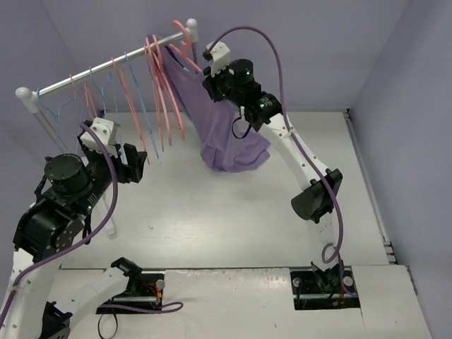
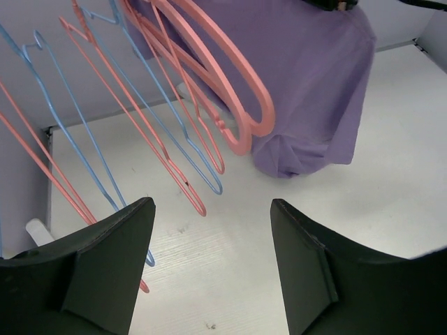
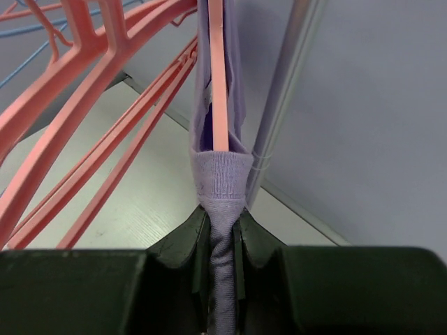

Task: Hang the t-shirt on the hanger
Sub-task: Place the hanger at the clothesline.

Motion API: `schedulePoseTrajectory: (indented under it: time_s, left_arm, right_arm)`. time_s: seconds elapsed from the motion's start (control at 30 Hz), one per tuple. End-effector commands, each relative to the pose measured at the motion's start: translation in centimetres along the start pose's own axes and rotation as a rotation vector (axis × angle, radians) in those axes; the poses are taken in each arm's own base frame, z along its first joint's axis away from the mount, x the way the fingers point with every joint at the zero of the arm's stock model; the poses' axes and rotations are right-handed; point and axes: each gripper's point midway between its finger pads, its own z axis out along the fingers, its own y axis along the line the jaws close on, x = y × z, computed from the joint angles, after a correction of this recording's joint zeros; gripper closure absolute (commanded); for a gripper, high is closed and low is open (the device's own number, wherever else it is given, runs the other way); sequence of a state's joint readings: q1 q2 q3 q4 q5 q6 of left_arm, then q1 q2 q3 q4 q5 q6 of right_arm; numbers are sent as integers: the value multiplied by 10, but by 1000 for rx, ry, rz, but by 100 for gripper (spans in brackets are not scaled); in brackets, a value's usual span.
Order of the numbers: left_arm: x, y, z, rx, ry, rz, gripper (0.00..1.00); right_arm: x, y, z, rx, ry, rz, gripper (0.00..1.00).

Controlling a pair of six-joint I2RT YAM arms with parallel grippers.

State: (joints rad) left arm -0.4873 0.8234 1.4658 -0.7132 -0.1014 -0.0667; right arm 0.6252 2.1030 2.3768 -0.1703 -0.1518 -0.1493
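- White tabletop (image 1: pixel 233 212): it carries the whole work area. I judge the task to be in its closing stage.
- Metal clothes rail with white end caps (image 1: pixel 60 82): it runs across the far-left corner, from the left edge toward the far edge.
- Purple cotton t-shirt (image 1: pixel 219 127): it hangs from the rail end near the middle of the far edge. Its lower part lies bunched on the tabletop, so the body is not hanging free.
- Thick salmon-pink plastic hanger with rounded shoulders (image 3: pixel 218 84): in the right wrist view it is edge-on, with purple fabric on both sides and the ribbed collar gathered round it. The hanger therefore sits inside the shirt. I cannot tell whether both shoulders are seated, or whether its hook is fully over the rail.
- Spare salmon-pink hangers (image 2: pixel 244 118), thin blue wire hangers (image 2: pixel 202 174) and thin pink-red wire hangers (image 2: pixel 167 167): they hang on the rail to the left of the shirt, apart from it and bare.
- My right gripper (image 3: pixel 220 223): the fingers are pressed narrow on the collar fabric just below the hanger.
- My left gripper (image 2: pixel 213 204): the fingers are spread wide, holding nothing, near the left edge and facing the spare hangers.
- Remaining, as I judge it: confirm the collar is centred and the shoulders are seated, then release the collar and withdraw the right arm.
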Motion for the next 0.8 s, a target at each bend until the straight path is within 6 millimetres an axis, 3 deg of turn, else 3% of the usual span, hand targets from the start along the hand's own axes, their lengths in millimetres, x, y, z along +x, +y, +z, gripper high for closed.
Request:
schedulePoseTrajectory:
  time_s: [0.0,0.23,0.47,0.53,0.57,0.63,0.67,0.7,0.77]
  left_arm:
    - [-7,-5,5,19,-31,-34,38]
    - [4,-8,5,35,-3,-31,38]
    - [8,-5,2,24,2,-17,38]
    - [8,-5,1,26,0,-17,38]
    - [8,-5,1,26,-1,-18,38]
    - [7,-5,0,27,-5,-17,38]
    - [5,-4,-1,23,-11,-17,37]
    - [4,-3,-3,19,-16,-16,37]
    - [3,1,-5,1,-22,-10,35]
  right_arm:
    - [-68,8,7,-18,-257,-8,100]
    - [-45,14,31,-30,-245,-3,100]
    - [-41,11,33,-9,-252,14,100]
    - [-47,9,29,3,-262,13,83]
    - [-43,9,28,9,-252,11,66]
    - [-44,7,23,19,-248,0,51]
    - [-51,5,14,26,-256,-10,40]
    - [-57,4,7,30,-265,-18,37]
    - [-71,2,-13,37,-281,-34,20]
